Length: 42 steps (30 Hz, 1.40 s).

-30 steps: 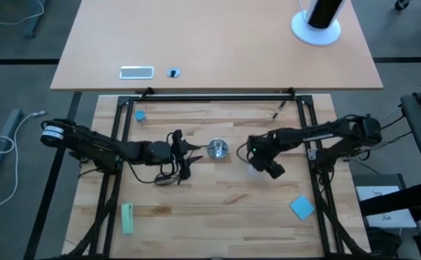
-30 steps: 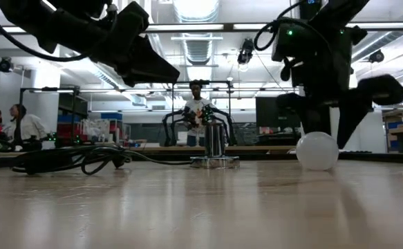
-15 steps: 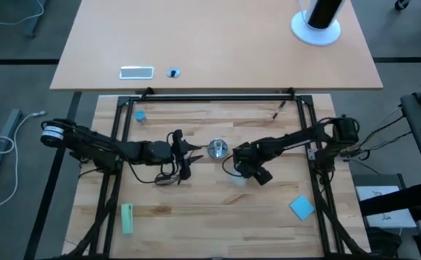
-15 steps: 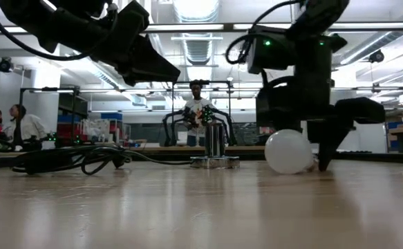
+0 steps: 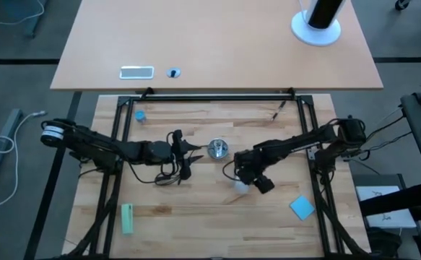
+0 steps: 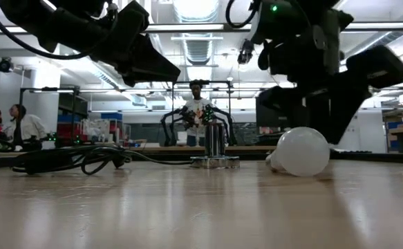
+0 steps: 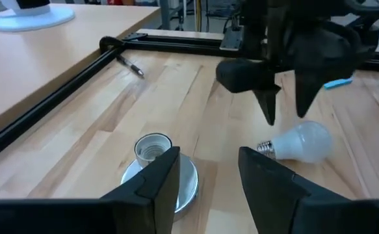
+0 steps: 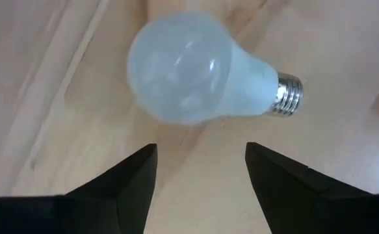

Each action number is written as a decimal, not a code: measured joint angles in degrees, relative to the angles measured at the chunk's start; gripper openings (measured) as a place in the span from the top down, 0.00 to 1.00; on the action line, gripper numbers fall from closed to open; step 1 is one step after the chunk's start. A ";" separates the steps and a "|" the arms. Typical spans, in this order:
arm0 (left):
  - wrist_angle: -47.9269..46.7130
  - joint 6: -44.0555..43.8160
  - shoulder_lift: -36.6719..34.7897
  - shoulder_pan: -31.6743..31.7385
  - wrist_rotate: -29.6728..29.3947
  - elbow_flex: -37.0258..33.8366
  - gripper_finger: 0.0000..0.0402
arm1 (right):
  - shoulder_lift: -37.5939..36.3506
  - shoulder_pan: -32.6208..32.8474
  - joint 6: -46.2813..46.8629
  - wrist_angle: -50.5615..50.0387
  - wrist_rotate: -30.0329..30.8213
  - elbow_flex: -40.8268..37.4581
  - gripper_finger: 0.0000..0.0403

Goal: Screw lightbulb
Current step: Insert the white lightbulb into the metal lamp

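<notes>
Since the earlier frame the right gripper (image 5: 248, 178) has been moved across the table, fingers spread, directly above the whitish translucent lightbulb (image 5: 240, 183). The lightbulb, shifted toward the near edge, lies on its side on the pale wooden tabletop (image 5: 210, 209), apart from the shiny round silver socket (image 5: 218, 149). The left gripper (image 5: 190, 155) is held open beside the socket. Bare wood is seen around the bulb.

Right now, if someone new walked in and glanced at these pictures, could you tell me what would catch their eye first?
Probably the lightbulb, lying on its side on the wooden table, untouched, with the right gripper poised just above it, fingers open. Next would be the shiny silver socket standing mid-table, the left gripper open beside it above a coil of black cord.
</notes>
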 joint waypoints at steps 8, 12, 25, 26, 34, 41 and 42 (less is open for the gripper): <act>-6.93 -3.04 0.80 -0.24 12.17 -0.09 0.67 | -0.17 1.88 8.73 -0.69 0.03 -0.04 0.46; -7.51 -6.44 2.69 -1.07 15.68 -0.53 0.69 | 0.06 1.73 15.17 0.64 -6.34 -0.04 0.49; -4.12 -12.26 15.34 -3.83 20.69 0.77 0.72 | 0.33 3.22 16.86 9.88 -5.69 -0.09 0.57; -3.01 -12.26 16.40 -3.98 20.73 0.98 0.72 | 0.32 3.48 14.99 9.42 -4.86 -0.09 0.57; 2.78 -12.21 24.89 -4.10 23.09 5.74 0.74 | 4.65 6.49 3.32 13.30 3.80 -0.09 0.52; 2.54 -12.04 29.56 -4.10 23.10 9.27 0.76 | 10.43 7.31 6.57 20.64 3.45 -0.02 0.42; 2.52 -12.04 29.85 -4.10 23.09 9.60 0.76 | 10.91 7.29 7.64 21.60 3.49 -0.02 0.40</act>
